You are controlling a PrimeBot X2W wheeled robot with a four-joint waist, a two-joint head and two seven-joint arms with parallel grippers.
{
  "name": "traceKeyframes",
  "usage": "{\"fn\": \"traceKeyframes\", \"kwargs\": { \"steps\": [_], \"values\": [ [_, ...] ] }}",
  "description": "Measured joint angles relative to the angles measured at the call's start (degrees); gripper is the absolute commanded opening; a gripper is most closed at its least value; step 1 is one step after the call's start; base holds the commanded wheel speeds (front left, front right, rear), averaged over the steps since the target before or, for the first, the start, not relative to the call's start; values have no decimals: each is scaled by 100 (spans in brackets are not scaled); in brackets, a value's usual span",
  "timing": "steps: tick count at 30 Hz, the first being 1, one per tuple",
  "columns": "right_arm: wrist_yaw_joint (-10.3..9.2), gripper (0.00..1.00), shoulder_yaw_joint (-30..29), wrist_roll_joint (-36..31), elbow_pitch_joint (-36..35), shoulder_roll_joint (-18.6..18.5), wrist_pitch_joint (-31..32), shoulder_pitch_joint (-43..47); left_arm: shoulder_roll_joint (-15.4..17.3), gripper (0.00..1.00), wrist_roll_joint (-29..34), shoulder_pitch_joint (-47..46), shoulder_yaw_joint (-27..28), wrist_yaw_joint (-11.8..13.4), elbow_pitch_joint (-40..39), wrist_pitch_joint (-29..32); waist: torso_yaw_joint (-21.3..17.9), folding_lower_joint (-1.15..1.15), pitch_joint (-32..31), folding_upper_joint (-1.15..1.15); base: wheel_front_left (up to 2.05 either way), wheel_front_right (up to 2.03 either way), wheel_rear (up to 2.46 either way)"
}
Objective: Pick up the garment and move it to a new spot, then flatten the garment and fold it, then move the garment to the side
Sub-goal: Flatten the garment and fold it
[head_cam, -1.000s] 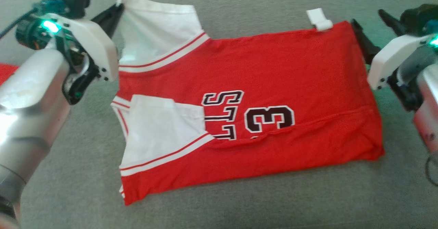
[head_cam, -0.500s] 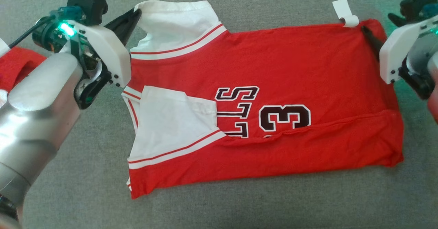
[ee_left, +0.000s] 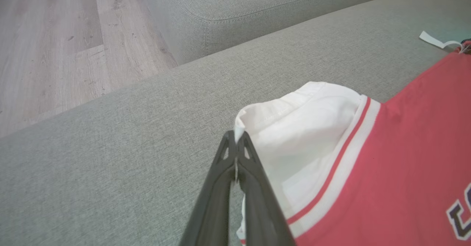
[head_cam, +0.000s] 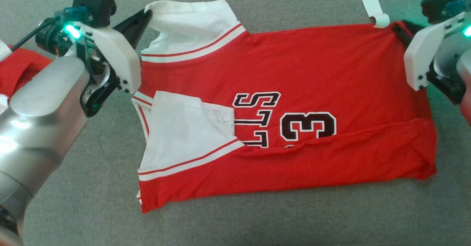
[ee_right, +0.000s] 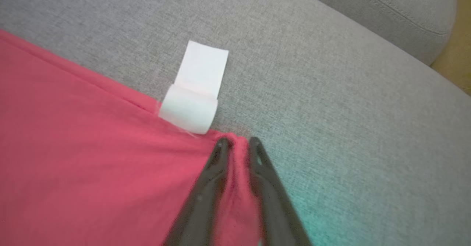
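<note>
The left jaws are pressed together on a corner of the white sleeve (ee_left: 312, 128); the right jaws pinch a ridge of red hem beside the white tag (ee_right: 195, 91). The garment (head_cam: 331, 66) lies flat on the grey sofa (head_cam: 257, 220), near edge folded over, far corners held. Light and limp, it will likely sag unless carried taut by those corners

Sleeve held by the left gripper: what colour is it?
The sleeve is white, edged with a white band carrying a thin red stripe; the left wrist view shows it best.
</note>
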Motion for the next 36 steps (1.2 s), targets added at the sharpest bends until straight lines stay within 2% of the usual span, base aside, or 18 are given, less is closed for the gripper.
{"fn": "traceKeyframes", "kwargs": {
  "steps": [5,15,22,28,36],
  "values": [
    [1,0,193,354,33,-3,-189,1,11,0,-3,-10,-67,0,137,-109,-67,0,-36,0,0,0,0],
    [1,0,83,1010,356,27,-928,-251,-16,0,-3,-410,-59,-1,570,-665,-184,0,-7,0,0,0,0],
    [1,0,-7,1201,572,145,-1457,-526,-247,0,18,-799,3,0,1061,-1128,-201,0,41,0,0,0,0],
    [1,0,-25,1475,606,202,-1648,-548,-443,0,86,-935,66,9,1381,-1461,-215,0,-11,0,0,0,0],
    [1,0,250,1825,308,94,-1700,-207,-297,0,86,-694,-172,0,1206,-1550,-206,0,-311,0,0,0,0]
  ]
}}
